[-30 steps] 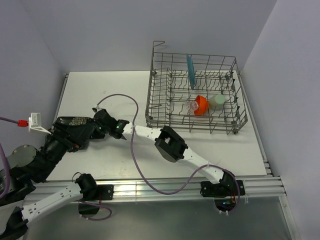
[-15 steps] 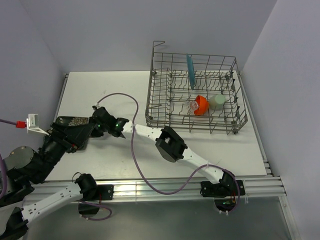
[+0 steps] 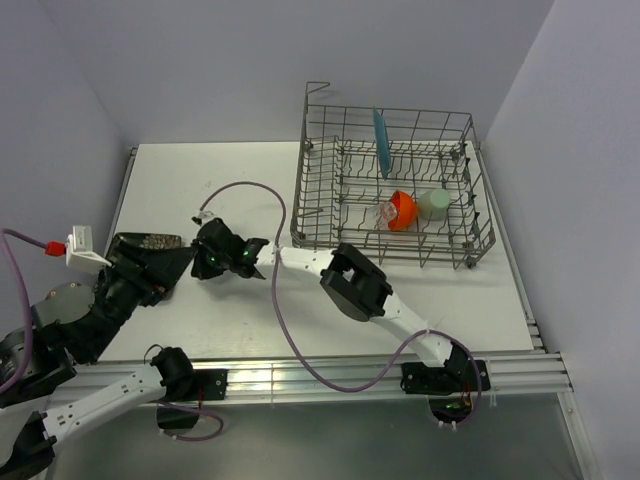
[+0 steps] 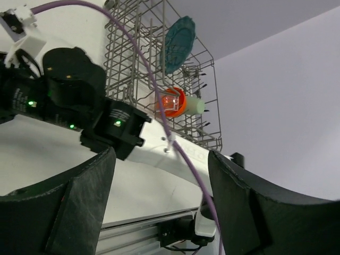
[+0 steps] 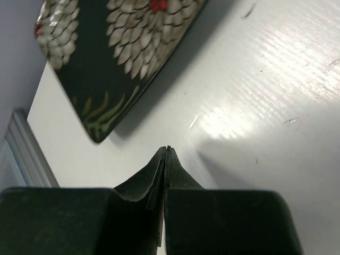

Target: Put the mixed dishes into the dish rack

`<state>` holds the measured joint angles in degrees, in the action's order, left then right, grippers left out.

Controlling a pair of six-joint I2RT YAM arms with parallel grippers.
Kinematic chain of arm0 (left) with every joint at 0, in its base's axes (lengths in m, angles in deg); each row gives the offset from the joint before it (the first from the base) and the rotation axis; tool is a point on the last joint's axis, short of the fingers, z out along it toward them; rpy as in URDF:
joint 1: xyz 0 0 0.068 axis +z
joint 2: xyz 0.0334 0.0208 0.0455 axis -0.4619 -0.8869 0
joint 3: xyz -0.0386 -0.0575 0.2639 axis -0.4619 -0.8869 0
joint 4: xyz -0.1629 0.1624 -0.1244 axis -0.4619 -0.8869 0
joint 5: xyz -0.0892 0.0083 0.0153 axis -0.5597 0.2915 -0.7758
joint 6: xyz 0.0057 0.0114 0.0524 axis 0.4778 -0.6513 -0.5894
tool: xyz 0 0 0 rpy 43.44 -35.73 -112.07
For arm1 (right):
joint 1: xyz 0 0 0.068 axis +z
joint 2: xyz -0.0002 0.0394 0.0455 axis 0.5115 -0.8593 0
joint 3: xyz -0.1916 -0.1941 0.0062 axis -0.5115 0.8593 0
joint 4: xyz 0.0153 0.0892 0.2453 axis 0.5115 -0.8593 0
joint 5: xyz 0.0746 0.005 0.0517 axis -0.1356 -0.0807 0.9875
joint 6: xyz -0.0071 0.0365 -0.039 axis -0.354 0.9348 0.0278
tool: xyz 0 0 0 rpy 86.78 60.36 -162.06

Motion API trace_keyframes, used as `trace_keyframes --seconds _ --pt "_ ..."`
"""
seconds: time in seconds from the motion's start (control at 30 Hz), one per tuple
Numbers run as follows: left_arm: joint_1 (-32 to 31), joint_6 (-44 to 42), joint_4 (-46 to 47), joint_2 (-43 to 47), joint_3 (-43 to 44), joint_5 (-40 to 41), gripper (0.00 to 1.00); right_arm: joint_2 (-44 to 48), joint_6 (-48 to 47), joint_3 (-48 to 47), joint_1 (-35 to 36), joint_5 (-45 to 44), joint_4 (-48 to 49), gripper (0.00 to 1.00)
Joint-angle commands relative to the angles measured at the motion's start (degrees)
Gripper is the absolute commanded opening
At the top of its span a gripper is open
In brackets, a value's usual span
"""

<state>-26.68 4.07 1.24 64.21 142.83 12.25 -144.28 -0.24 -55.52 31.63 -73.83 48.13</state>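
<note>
- Lying at the left of the tabletop (image 3: 200,170), the black square plate (image 3: 148,242) is the one dish not racked; the left fingers (image 4: 79,207), close by, are spread wide and empty.
- The right fingers (image 5: 139,186), pressed shut on nothing, point at it.
- The dish rack (image 3: 303,180) holds the teal plate (image 3: 381,142), glass (image 3: 386,212), bowl (image 3: 403,208) and cup (image 3: 434,202).

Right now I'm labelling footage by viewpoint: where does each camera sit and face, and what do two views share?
Top external: above and behind the bases, looking down on the table; left arm, right arm and dish rack show.
Left wrist: behind the left gripper, facing the rack; its spread fingers frame the right arm.
Right wrist: behind the right gripper, facing the table by the black square plate; shut fingertips show.
Shared: top external and left wrist both show the teal plate upright in the rack.
</note>
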Motion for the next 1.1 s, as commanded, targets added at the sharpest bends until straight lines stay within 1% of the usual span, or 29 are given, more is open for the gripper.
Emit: trace_keyframes --seconds 0.0,0.03,0.07,0.1,0.13,0.17,0.2,0.23,0.27,0.3,0.33,0.37,0.4,0.43,0.47,0.53,0.57,0.6,0.63,0.67,0.73,0.77,0.8,0.83,0.87,0.9,0.93,0.97,1.07 --pt "0.1 0.7 2.1 0.9 -1.5 1.0 0.72 8.3 -10.4 5.3 -1.0 4.7 7.7 0.0" --pt "0.1 0.7 2.5 1.3 -1.9 1.1 0.68 8.1 -11.1 4.6 -1.3 10.3 7.7 0.0" --pt "0.1 0.8 2.8 1.6 -2.2 1.4 0.64 6.2 -11.6 0.5 -1.7 12.5 6.6 0.0" --pt "0.1 0.9 3.1 2.1 -2.7 1.6 0.61 4.8 -12.8 -2.3 -1.9 14.0 3.0 0.0" --pt "0.1 1.6 3.2 2.1 -2.9 1.9 0.61 3.3 -13.4 -5.8 -1.9 16.1 0.8 0.0" --pt "0.1 2.5 2.8 2.0 -3.0 2.3 0.61 0.6 -14.2 -8.7 -1.9 16.4 -1.8 0.0" --pt "0.1 3.7 1.9 1.3 -3.4 3.8 0.61 0.4 -14.5 -11.1 -1.9 15.4 -4.0 0.0" --pt "0.1 5.8 0.0 0.6 -3.7 4.5 0.6 1.5 -13.9 -8.4 -1.9 13.5 -2.6 0.0" --pt "0.1 5.9 -0.4 -0.1 -3.9 5.1 0.55 6.7 -12.4 2.9 -1.9 10.2 1.0 0.0" --pt "0.1 6.7 -0.9 -2.1 -4.3 6.1 0.54 10.5 -11.7 9.4 -1.7 8.8 10.0 0.0" --pt "0.1 7.9 -3.3 -3.3 -4.1 8.7 0.54 14.1 -11.2 16.0 -1.7 7.4 14.1 0.0" --pt "0.1 8.7 -4.2 -4.4 -3.7 10.1 0.55 20.6 -10.3 26.2 -1.7 5.2 17.6 0.0" --pt "0.1 8.8 -4.3 -6.8 -2.5 11.3 0.59 23.6 -10.1 29.9 -1.6 4.1 21.6 0.0" --pt "0.1 7.2 -3.7 -8.0 -1.9 13.1 0.61 28.2 -10.1 32.9 -1.7 3.7 22.3 0.0" --pt "0.1 6.1 -2.2 -9.4 0.0 13.9 0.66 29.9 -10.3 37.2 -1.7 3.8 22.6 0.0" --pt "0.1 0.7 -0.1 -14.4 2.5 15.7 0.68 33.5 -10.1 41.0 -1.3 4.2 22.9 0.0" --pt "0.1 0.0 -0.8 -16.4 4.1 18.0 0.7 36.8 -9.8 44.7 -1.0 3.9 23.1 0.0" --pt "0.2 -1.4 -1.5 -20.7 7.8 19.1 0.74 38.6 -9.6 46.4 -0.4 3.0 23.7 0.0" --pt "0.3 -2.3 -2.1 -23.1 9.6 20.3 0.76 40.1 -9.3 48.2 0.5 2.7 24.0 0.0" --pt "1.4 -2.8 -2.8 -25.0 12.5 22.2 0.78 42.8 -8.8 51.4 1.1 2.1 24.3 0.0" --pt "5.2 -7.1 -2.8 -30.3 14.5 21.0 0.8 46.4 -8.8 53.7 3.2 -0.1 23.1 0.0" --pt "11.9 -9.4 -2.1 -33.1 16.1 14.9 0.81 47.3 -8.4 55.8 3.9 -1.4 22.3 0.0" --pt "15.3 -13.0 -0.8 -34.4 16.6 11.8 0.82 48.3 -8.4 56.9 4.5 -2.2 21.1 0.0" --pt "18.3 -14.1 -0.8 -35.8 17.1 9.5 0.82 50.5 -8.2 58.2 5.0 -3.5 20.9 0.0" --pt "23.9 -15.2 -0.8 -37.0 17.3 7.5 0.82 51.7 -7.4 61.3 6.1 -4.2 20.9 0.0" --pt "26.7 -17.4 -0.7 -39.1 17.3 4.0 0.82 52.9 -7.0 62.8 6.4 -4.4 20.9 0.0" --pt "29.0 -18.8 0.0 -40.1 17.1 2.7 0.82 55.2 -6.8 64.2 6.9 -4.9 20.9 0.0" --pt "33.6 -20.0 0.1 -42.4 16.8 1.7 0.82 56.3 -6.3 66.8 7.8 -5.9 20.6 0.0" --pt "40.4 -23.7 -1.9 -47.1 17.9 0.4 0.83 61.1 -6.2 70.2 9.1 -8.6 18.4 0.0"
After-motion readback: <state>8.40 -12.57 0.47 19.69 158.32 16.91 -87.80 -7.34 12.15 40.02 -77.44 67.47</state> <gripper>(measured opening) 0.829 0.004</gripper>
